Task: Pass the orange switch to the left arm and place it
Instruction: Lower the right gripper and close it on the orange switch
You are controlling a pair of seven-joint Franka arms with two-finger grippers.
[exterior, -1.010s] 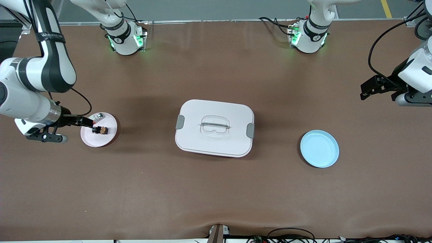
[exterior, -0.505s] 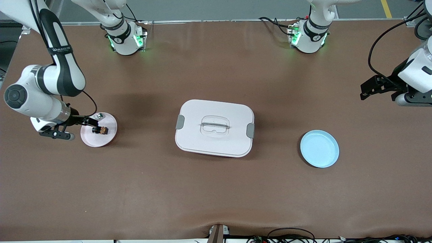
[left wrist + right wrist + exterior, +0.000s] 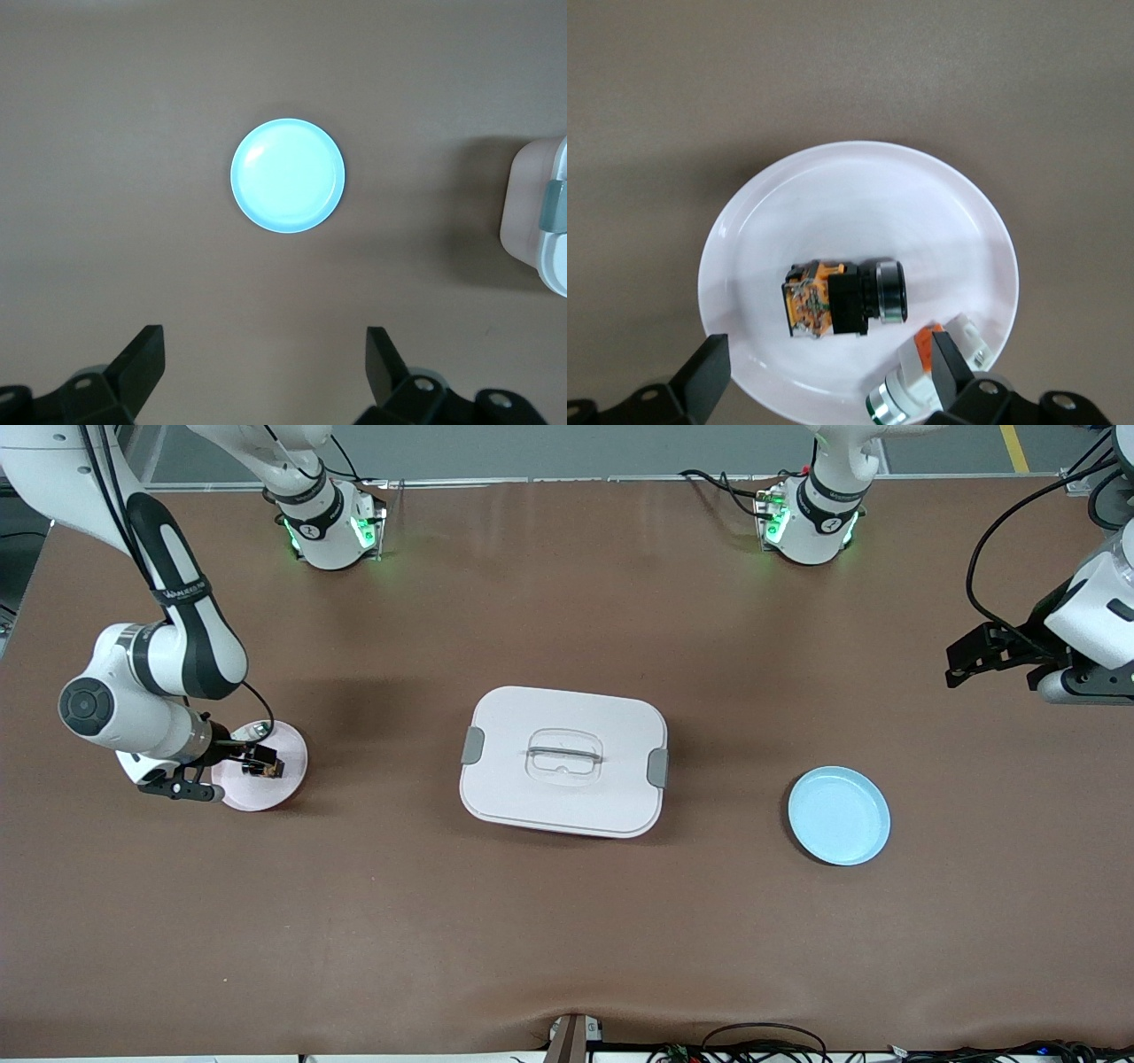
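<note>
Brown surface [image 3: 567,921]. Right claw [image 3: 252,760] hangs low over the pink plate [image 3: 283,784] at the right arm's end, fingers apart, gripping nothing. Orange switch [image 3: 843,298] lies on its side in that plate, beside a silver part with a red mark [image 3: 926,376]. White box [image 3: 563,760] at centre. Blue plate [image 3: 838,816] toward the left arm's end. Left claw [image 3: 266,367] waits above it, fingers apart.

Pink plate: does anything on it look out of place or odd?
Nothing looks damaged or spilled. The orange switch lies on its side on the pink plate, beside a second small silver part. The open right gripper hangs over them.
</note>
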